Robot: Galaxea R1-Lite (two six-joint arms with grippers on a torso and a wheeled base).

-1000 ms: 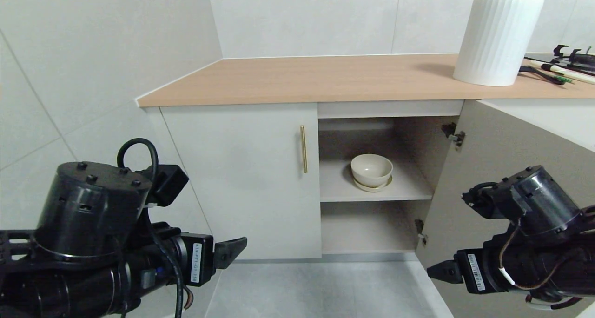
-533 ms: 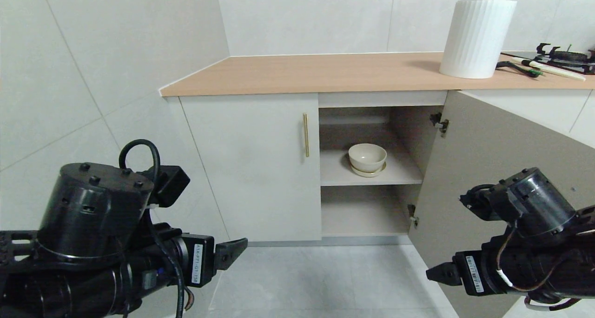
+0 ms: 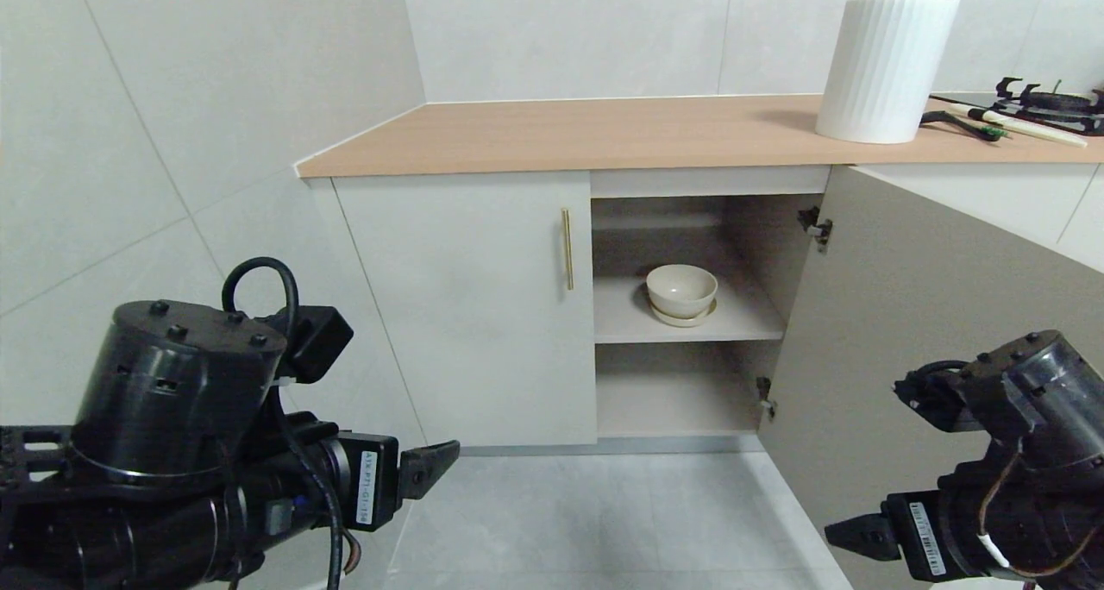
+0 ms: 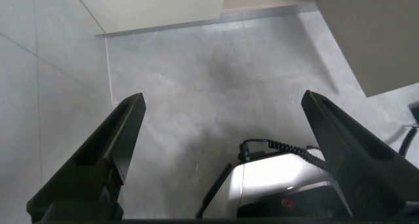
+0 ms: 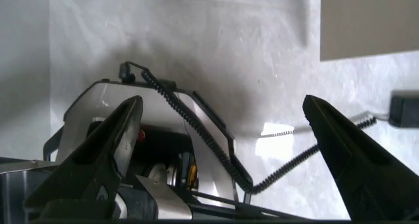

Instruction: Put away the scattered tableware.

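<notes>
A beige bowl (image 3: 681, 289) sits on a small plate (image 3: 682, 317) on the middle shelf (image 3: 742, 321) of the open cabinet. My left gripper (image 3: 429, 467) is low at the left, well in front of the cabinet, open with nothing in it; in its wrist view the left gripper (image 4: 222, 106) spreads wide over bare floor. My right gripper (image 3: 849, 536) is low at the right, beside the open door, and is open too. The right wrist view shows that gripper (image 5: 222, 106) empty above the floor.
The right cabinet door (image 3: 897, 314) stands swung open toward me. The left door (image 3: 474, 305) is shut, with a gold handle (image 3: 567, 249). On the wooden counter (image 3: 586, 133) stand a white ribbed cylinder (image 3: 886, 68) and some utensils (image 3: 1009, 124). Tiled wall lies left; grey floor (image 3: 604, 512) is free.
The head camera drew back from the cabinet early on. Since then my right gripper has moved to the right. The bowl and plate kept still.
</notes>
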